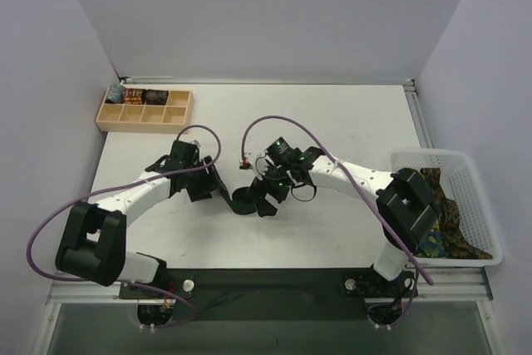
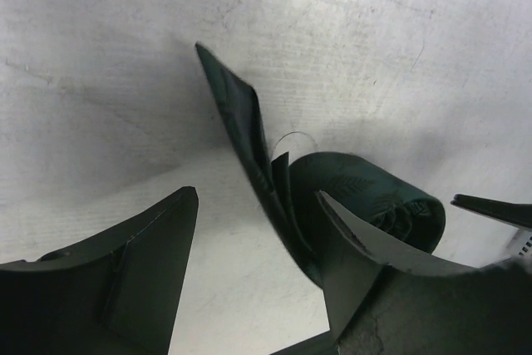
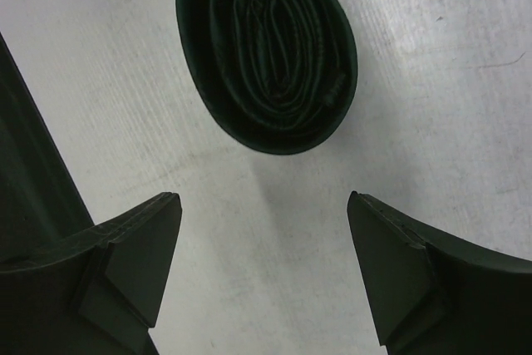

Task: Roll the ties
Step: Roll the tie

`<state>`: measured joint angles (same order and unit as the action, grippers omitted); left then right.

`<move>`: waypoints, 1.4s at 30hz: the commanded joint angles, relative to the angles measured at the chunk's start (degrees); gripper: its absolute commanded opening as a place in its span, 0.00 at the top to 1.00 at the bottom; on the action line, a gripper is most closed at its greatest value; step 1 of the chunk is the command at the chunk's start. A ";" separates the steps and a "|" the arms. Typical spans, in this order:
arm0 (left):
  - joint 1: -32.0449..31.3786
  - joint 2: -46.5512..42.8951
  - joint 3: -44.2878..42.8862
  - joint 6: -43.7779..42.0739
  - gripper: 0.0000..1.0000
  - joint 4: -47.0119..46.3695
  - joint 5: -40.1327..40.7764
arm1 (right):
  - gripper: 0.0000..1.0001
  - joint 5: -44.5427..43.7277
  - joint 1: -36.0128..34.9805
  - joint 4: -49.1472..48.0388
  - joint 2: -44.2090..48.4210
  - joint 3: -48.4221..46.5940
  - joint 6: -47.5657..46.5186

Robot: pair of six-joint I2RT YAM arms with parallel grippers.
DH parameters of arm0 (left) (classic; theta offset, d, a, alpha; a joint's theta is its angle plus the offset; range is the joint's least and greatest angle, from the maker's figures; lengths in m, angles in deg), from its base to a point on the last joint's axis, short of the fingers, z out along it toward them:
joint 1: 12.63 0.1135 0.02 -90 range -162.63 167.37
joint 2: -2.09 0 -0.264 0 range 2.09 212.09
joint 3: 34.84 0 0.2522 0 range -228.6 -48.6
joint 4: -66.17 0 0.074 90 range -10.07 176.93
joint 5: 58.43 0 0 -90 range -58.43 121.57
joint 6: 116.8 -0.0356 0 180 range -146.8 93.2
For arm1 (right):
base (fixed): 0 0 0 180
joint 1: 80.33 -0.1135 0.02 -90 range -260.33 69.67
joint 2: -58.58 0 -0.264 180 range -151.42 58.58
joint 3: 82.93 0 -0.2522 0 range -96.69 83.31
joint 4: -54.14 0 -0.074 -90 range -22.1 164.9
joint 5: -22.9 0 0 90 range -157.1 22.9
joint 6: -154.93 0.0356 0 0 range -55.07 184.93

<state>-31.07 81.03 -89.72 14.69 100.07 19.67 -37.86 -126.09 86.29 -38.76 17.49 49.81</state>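
Jaws apart, perhaps touching oval-coiled green tie (image 3: 266, 56).

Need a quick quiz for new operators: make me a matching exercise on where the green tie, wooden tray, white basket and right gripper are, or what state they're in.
Things
1. green tie
2. wooden tray
3. white basket
4. right gripper

Places or states
A. far left corner of the table
B. right edge, patterned ties inside
C. open, nothing between its fingers
D. rolled up, mid-table

Pairs: 1-D, 2-A, 3-B, 4-C
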 commanded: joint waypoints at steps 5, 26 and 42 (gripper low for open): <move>-0.28 3.59 -8.17 -3.96 0.33 -1.69 0.48 | 0.23 1.18 0.32 -13.90 -2.94 2.10 5.79; -6.25 19.67 -20.66 -6.87 0.49 -0.71 -11.55 | 0.41 -0.84 0.23 -23.57 -5.23 5.09 8.61; -8.19 20.20 -26.81 -9.15 0.28 0.69 -9.99 | 0.14 -3.39 0.49 -10.93 4.34 4.92 1.76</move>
<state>-39.18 102.10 -112.83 7.44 100.83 9.62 -40.05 -126.05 70.36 -39.79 22.80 54.73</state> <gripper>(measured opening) 0.716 0.853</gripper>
